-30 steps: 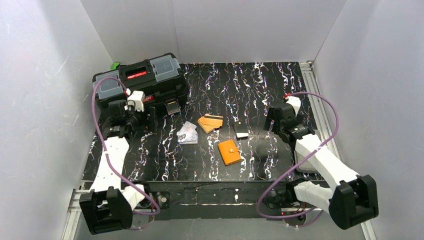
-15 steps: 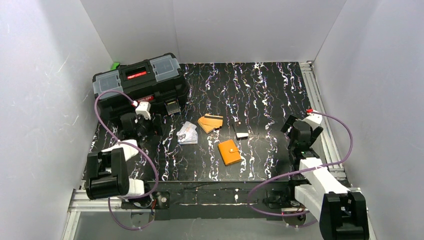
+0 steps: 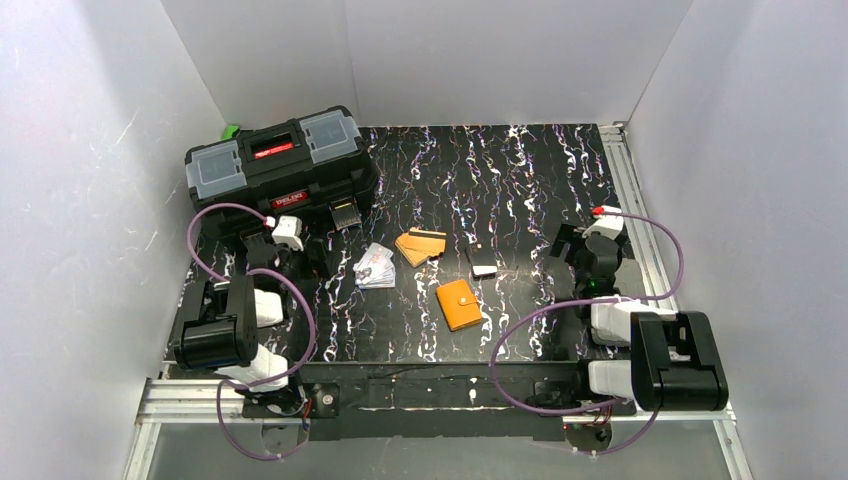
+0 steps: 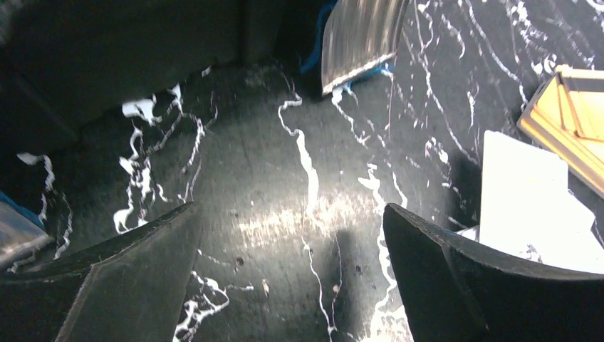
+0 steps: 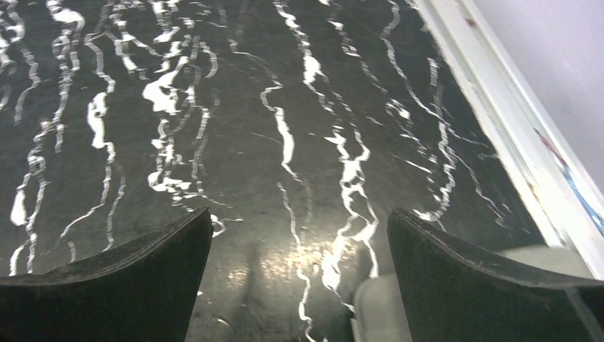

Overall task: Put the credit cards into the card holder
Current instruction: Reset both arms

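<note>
Top external: toolbox (image 3: 275, 165) sits behind left gripper (image 3: 308, 260). It and right gripper (image 3: 560, 250) gape, holding nothing. Shut card holder (image 3: 459, 304) lies btw them, nearer right gripper. Loose credit cards (image 3: 375, 266) near left gripper; none stowed yet, whole job left.

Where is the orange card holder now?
Top view: the card holder lies closed near the centre of the table, just on the near side of the orange cards.
</note>
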You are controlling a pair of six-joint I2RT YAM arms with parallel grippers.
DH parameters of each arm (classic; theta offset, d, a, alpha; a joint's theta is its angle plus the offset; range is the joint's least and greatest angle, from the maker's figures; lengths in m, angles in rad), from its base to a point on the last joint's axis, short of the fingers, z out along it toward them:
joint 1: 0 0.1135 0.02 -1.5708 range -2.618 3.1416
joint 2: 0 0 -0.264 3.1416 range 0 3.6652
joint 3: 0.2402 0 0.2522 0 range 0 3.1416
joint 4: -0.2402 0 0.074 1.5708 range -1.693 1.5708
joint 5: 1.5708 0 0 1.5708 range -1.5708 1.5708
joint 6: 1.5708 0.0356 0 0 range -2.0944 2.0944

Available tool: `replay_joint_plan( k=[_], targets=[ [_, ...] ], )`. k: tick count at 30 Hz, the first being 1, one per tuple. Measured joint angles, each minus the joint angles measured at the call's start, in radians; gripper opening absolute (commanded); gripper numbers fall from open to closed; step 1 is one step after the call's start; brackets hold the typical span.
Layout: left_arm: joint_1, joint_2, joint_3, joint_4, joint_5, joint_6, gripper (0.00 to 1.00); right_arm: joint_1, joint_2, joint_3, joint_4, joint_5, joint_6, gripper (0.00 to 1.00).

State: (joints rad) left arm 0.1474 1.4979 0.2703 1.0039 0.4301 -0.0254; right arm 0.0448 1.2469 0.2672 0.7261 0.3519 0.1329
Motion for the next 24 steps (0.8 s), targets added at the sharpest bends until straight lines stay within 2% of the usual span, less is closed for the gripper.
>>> replay_joint_plan(
  k=[4, 8, 24],
  targets=[
    [-0.007, 0.013, -0.010, 0.011, -0.005, -0.001, 0.98, -0.019, 0.072, -0.002, 0.108, -0.123, -0.039, 0.98],
    [-0.012, 0.013, -0.009, 0.032, -0.009, -0.001, 0.98, -0.065, 0.087, -0.002, 0.119, -0.191, -0.042, 0.98],
    [-0.040, 0.013, -0.005, 0.027, -0.043, 0.022, 0.98, -0.076, 0.086, -0.002, 0.172, -0.237, -0.045, 0.98]
  ],
)
